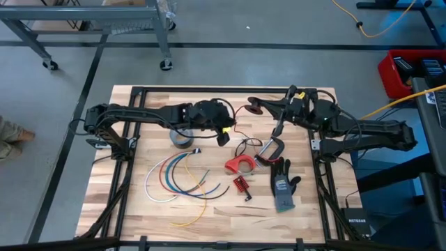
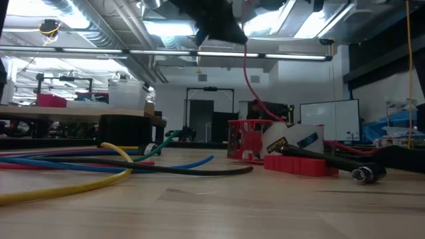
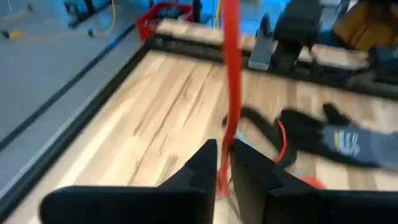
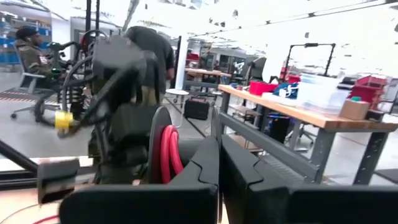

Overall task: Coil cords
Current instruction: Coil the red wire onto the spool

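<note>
Red cord (image 3: 233,81) hangs slack, running up from the counter (image 1: 139,209) clutter into the left gripper (image 3: 224,171), whose fingers pinch it just loosely. Its other end is wound in red loops by the right gripper (image 4: 219,168), fingers pressed together, raised near the counter's back edge. White, blue, red, green and yellow cords (image 1: 181,178) fan out in arcs on the left half. Bare wood along the front edge; glove (image 1: 283,185) on the right.
</note>
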